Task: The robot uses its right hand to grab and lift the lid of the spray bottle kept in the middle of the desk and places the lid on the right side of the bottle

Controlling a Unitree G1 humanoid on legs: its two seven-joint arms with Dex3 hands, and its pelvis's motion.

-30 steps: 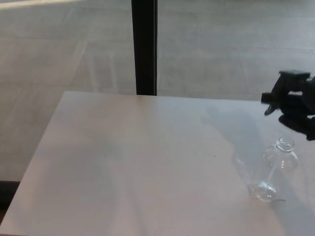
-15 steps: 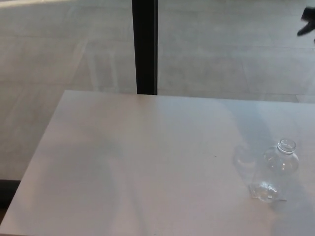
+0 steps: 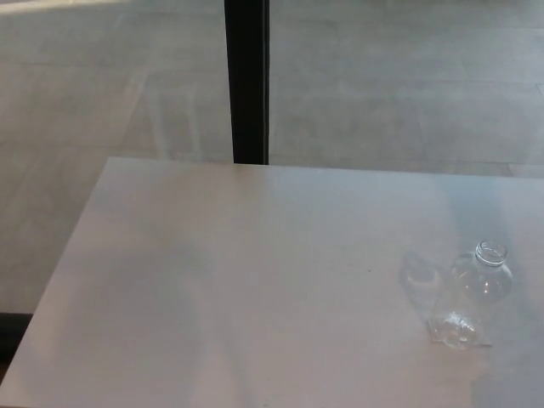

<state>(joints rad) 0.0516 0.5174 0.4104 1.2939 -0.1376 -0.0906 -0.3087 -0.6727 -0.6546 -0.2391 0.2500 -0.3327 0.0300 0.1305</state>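
Head view: we look down on a pale desk [image 3: 255, 280] with grey floor beyond it and a black vertical post [image 3: 246, 81] rising behind the far edge. We see a clear spray bottle [image 3: 470, 296] standing upright on the right part of the desk, its neck open with no lid on it. We see neither robot hand, so their state cannot be told. No lid shows anywhere.
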